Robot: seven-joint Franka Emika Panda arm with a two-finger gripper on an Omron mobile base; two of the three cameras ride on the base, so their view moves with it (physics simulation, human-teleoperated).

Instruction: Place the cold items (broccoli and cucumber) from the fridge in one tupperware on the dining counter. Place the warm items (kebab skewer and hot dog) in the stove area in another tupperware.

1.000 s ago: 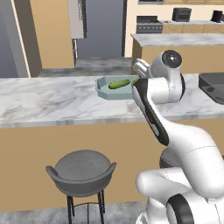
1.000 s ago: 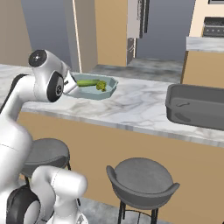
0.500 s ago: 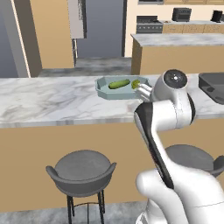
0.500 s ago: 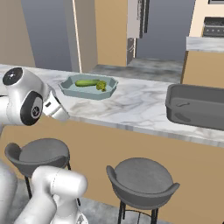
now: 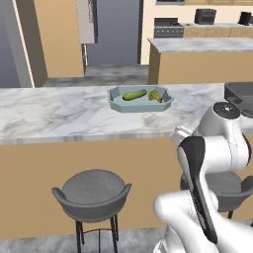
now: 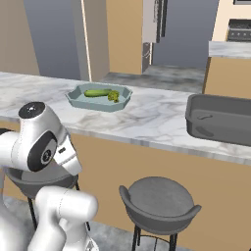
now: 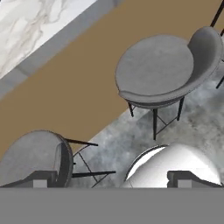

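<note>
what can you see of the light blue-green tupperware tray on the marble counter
The light blue-green tupperware tray is a shallow open container with cut corners and a raised rim, plastic by its look, with no lid on it. It sits flat on the white marble dining counter, toward the far edge. Inside lie a dark green cucumber on its side and a small green broccoli floret next to it. In the right base view the same tray shows with both items in it. Nothing of the robot touches it.
</note>
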